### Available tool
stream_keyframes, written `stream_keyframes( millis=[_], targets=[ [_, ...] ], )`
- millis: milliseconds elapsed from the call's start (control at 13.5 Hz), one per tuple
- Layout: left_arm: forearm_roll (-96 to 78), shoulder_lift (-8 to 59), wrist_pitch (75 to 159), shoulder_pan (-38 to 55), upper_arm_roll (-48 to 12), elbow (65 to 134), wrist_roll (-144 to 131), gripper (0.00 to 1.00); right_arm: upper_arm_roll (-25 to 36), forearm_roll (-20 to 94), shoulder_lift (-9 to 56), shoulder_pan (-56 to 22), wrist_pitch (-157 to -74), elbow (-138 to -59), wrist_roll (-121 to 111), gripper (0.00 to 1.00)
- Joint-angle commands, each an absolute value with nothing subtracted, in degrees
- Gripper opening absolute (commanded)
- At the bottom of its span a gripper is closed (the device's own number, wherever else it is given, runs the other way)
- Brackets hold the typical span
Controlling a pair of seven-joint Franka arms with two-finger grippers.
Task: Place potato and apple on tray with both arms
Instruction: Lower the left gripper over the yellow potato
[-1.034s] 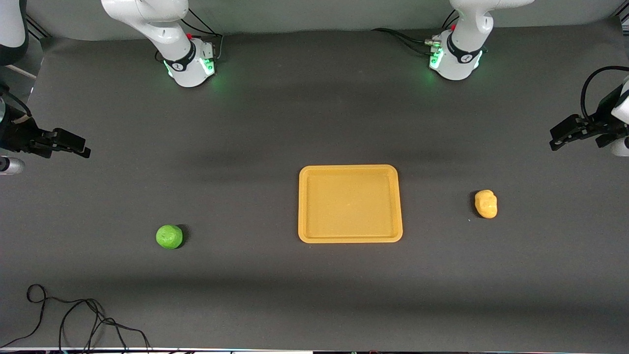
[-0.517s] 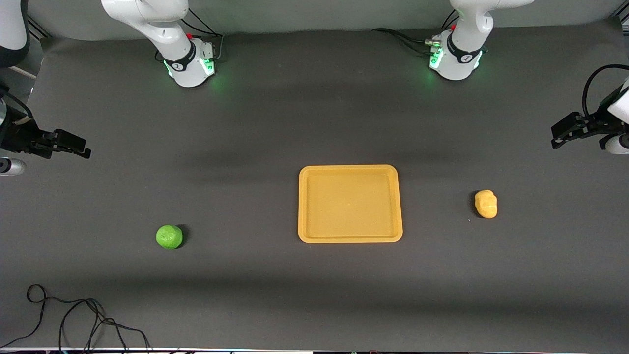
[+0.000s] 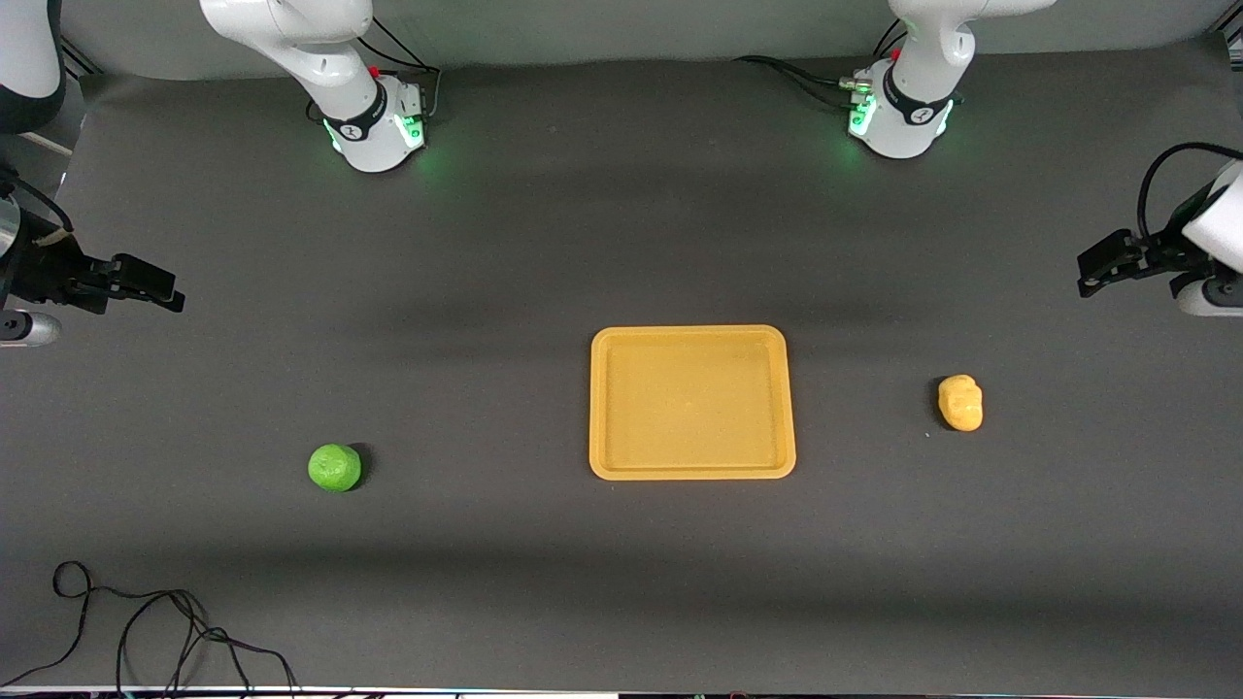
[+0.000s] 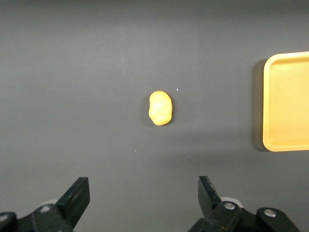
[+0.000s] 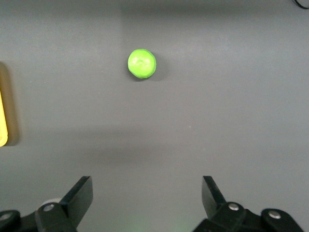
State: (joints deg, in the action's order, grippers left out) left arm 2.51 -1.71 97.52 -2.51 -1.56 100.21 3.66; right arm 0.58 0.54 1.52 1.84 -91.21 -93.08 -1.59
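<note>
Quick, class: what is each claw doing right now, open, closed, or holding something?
Left claw: open, empty, up over the table with the potato below.
Right claw: open, empty, up over the table with the apple below.

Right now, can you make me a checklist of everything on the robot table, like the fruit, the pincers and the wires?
Surface: dark grey mat, flat, nothing spilled.
Tray: mid-table, nothing on it.
Apple: on the mat toward the right arm's end, apart from the tray, nearer the front camera than the potato.
Potato: on the mat toward the left arm's end, apart from the tray.
Clutter: nothing seen.
Left pincer: open, holding nothing, in the air over the mat at its end.
Right pincer: open, holding nothing, over the mat at its end.
Cables: loose black wire on the mat's near corner; more at the arm bases.
Surroundings: two more white robot arms at the table's far edge.
</note>
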Motion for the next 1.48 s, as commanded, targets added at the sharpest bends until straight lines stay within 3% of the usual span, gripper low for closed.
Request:
stream_keyframes(
  millis=[0, 296, 739, 961, 1404],
  targets=[
    [2.2, 1.0, 95.9, -2.0, -1.0, 100.2, 3.6, 1.0, 0.5, -0.4, 0.7, 1.5, -91.6, -93.8, -4.0, 1.0],
    [1.8, 9.8, 101.1, -2.3, -1.0, 101.7, 2.1, 0.99, 0.5, -0.4, 0.7, 1.5, -92.0, -93.9, -4.7, 1.0],
    [0.1, 12.7, 115.5, -3.1, -0.9, 109.9, 3.0, 0.96, 0.5, -0.4, 0.7, 1.5, -92.0, -94.5, -5.3, 1.0],
    [-1.5, 15.0, 117.6, -3.4, -0.9, 109.7, 2.9, 0.96, 0.4, -0.4, 0.8, 1.3, -92.0, -94.4, -5.0, 1.0],
    [-1.8, 23.0, 133.9, -2.6, -0.9, 113.9, 1.8, 0.96, 0.4, -0.4, 1.0, 1.2, -92.0, -94.4, -4.7, 1.0]
  ],
)
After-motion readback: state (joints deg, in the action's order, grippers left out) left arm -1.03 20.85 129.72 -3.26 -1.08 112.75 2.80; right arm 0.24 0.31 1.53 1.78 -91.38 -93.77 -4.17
